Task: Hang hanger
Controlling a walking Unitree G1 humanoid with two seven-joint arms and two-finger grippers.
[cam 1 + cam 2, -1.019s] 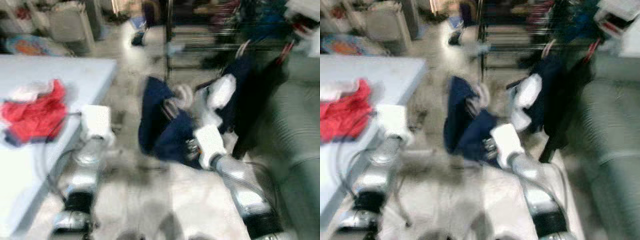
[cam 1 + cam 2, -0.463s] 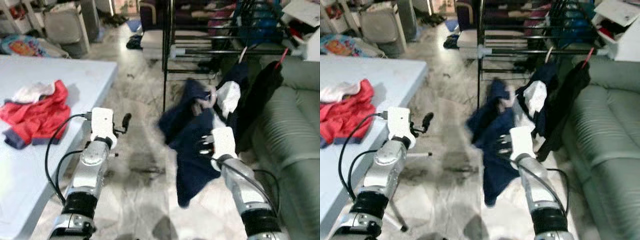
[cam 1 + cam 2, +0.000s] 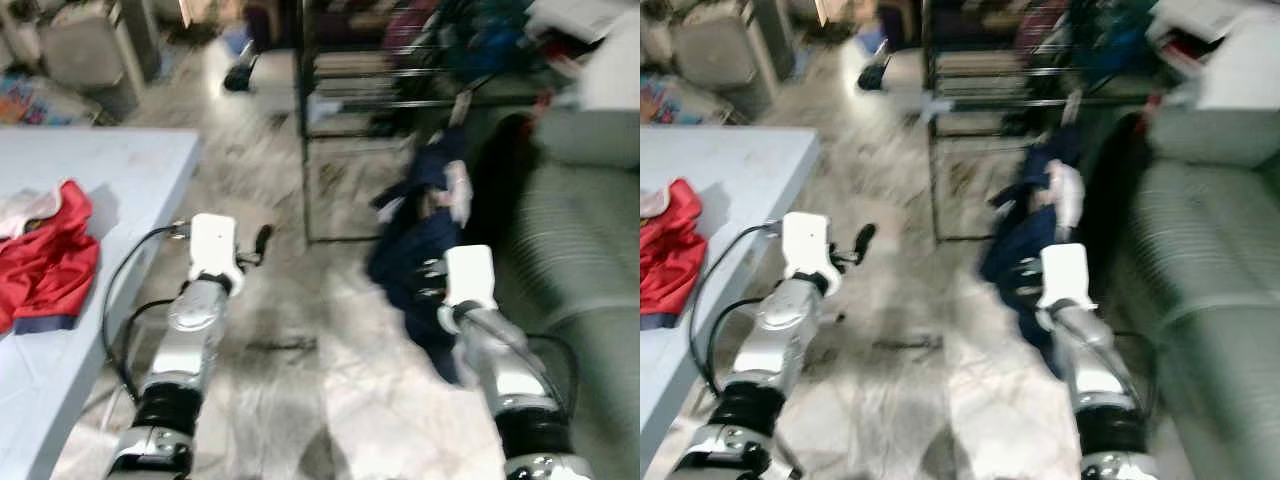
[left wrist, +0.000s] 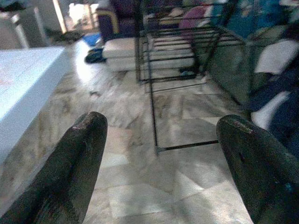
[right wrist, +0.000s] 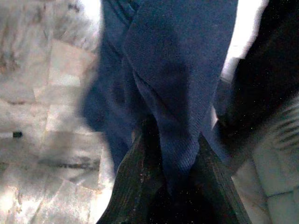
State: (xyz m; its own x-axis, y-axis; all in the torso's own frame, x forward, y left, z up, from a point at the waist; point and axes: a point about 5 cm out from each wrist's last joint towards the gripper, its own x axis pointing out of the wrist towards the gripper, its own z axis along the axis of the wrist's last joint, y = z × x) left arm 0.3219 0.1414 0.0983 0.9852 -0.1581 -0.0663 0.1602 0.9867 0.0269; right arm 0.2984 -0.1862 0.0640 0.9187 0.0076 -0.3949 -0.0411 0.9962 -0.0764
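Garment (image 3: 420, 250), dark blue, is hanging by the rack (image 3: 330, 120) with its lower fold pinched in the right gripper (image 5: 170, 186), whose fingers are clamping the cloth. Judged soft, light and limp, it is likely to sag and swing; the hook, not discernible here, is the better hold. Left gripper (image 4: 161, 154) is hovering spread wide and empty over the floor (image 4: 140, 186). Wrist view is showing the pinch itself; head views are showing the rack and sofa (image 3: 590, 250).
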